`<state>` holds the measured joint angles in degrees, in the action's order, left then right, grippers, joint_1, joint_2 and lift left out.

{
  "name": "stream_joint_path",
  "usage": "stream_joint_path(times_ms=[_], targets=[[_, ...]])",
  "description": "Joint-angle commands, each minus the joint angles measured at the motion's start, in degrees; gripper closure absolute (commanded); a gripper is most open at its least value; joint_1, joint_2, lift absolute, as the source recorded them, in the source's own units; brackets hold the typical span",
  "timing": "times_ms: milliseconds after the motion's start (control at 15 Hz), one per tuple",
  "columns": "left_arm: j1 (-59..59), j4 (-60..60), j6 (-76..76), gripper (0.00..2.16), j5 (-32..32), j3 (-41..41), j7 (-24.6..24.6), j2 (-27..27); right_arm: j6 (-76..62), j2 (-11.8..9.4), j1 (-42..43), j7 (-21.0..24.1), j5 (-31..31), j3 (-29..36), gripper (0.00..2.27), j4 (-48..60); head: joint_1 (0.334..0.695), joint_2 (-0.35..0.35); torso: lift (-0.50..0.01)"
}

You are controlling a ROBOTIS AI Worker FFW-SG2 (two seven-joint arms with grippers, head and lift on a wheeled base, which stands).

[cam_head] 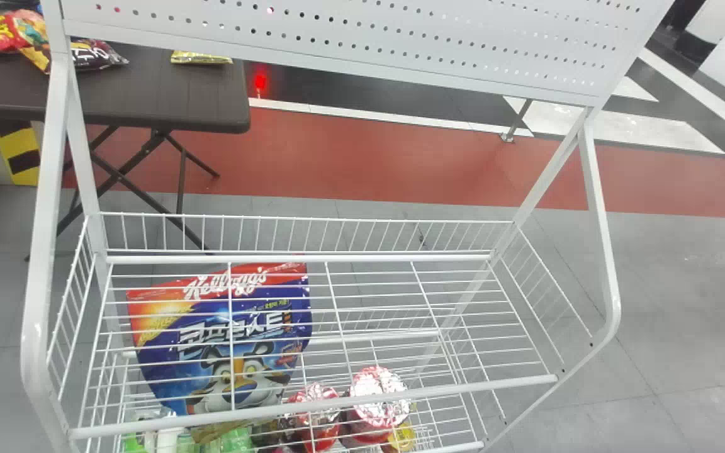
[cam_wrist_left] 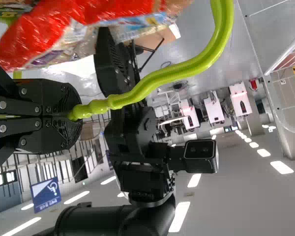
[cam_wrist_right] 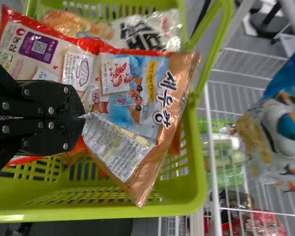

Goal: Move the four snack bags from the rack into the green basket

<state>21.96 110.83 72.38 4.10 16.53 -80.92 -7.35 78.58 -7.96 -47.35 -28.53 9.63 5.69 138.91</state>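
Note:
In the right wrist view, my right gripper [cam_wrist_right: 79, 117] is shut on the edge of an orange-and-brown snack bag [cam_wrist_right: 130, 96]. The bag hangs over the open top of the green basket [cam_wrist_right: 199, 189]. Inside the basket are a white bag [cam_wrist_right: 150, 29] and an orange bag [cam_wrist_right: 73, 23], partly covered by the held one. My left gripper [cam_wrist_left: 71, 115] is clamped on the basket's green handle [cam_wrist_left: 187, 68] in the left wrist view, where a red bag [cam_wrist_left: 83, 14] also shows. How far the held bag reaches into the basket is hard to tell.
The white wire rack [cam_head: 312, 396] fills the middle of the head view. Below its upper wires are a blue cereal bag [cam_head: 211, 371] and red-topped cups [cam_head: 378, 399]. A dark folding table [cam_head: 148, 94] with snack bags stands behind at the left.

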Motion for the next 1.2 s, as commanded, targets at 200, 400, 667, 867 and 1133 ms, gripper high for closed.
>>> stream_joint_path(times_ms=[200,400,667,867,1133], targets=[[-0.2,-0.1,0.0,1.58,0.1,0.1,0.0,0.0,-0.6,-0.7,-0.5,0.6,2.8,4.4,0.00,0.0,0.695,-0.350,0.000],[-0.2,0.0,0.0,1.58,0.0,0.2,0.0,0.0,-2.7,0.0,-1.1,-0.8,4.7,6.5,0.04,2.4,0.695,-0.350,0.000],[0.0,0.2,0.0,1.58,0.0,0.1,0.1,0.0,-15.7,1.1,-1.1,-4.3,5.8,7.3,0.05,2.8,0.695,-0.350,0.000],[0.0,0.1,0.0,1.58,-0.1,0.2,0.1,0.1,-31.9,3.9,-2.0,-2.8,6.0,7.3,0.06,4.9,0.695,-0.350,0.000],[-0.1,-0.2,0.0,1.58,-0.2,1.0,0.1,0.1,-53.1,4.8,-3.1,14.7,0.1,0.1,0.06,8.5,0.695,-0.350,0.000]])
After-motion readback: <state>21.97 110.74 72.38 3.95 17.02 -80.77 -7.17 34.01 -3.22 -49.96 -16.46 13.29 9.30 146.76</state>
